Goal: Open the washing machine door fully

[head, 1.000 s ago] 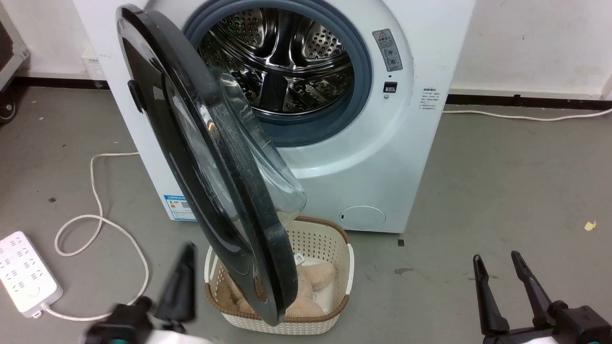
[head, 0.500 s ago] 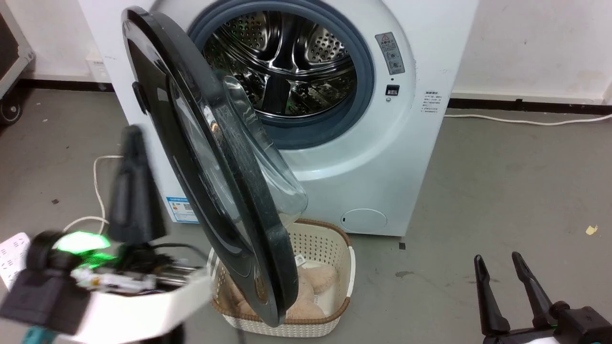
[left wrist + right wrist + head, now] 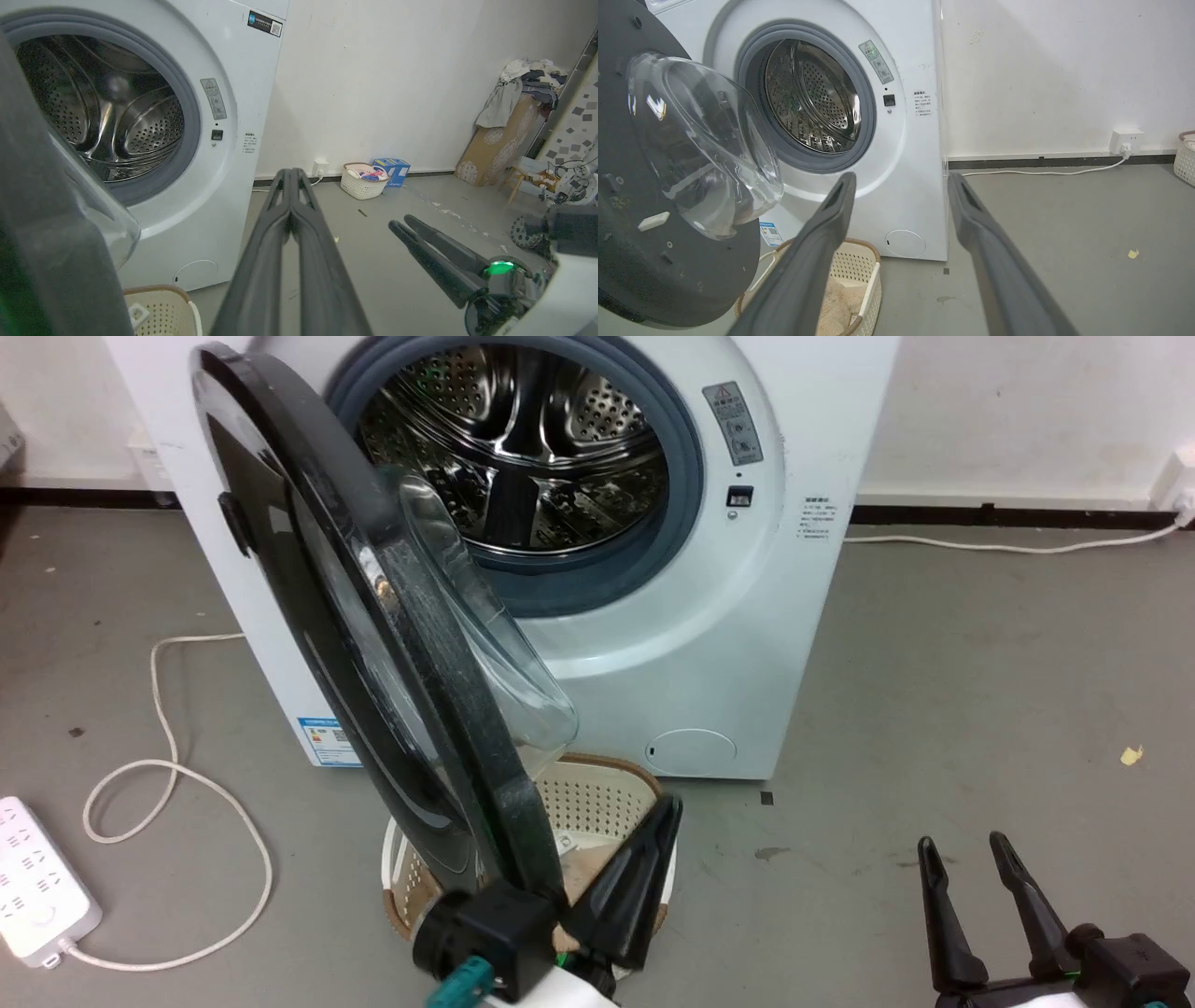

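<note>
The washing machine door (image 3: 280, 541) stands about half open, swung toward the near side from the left of the washing machine (image 3: 728, 644), with its lower edge over a cream basket (image 3: 597, 798) on the floor. The left gripper (image 3: 667, 812), fingers pressed together, sits just right of the door's near lower edge, though contact cannot be told. The right gripper (image 3: 963, 847) hangs well apart at the near right, fingers spread and empty.

Left tool (image 3: 290, 174) pinched together beside open washing machine door (image 3: 39, 224).
</note>
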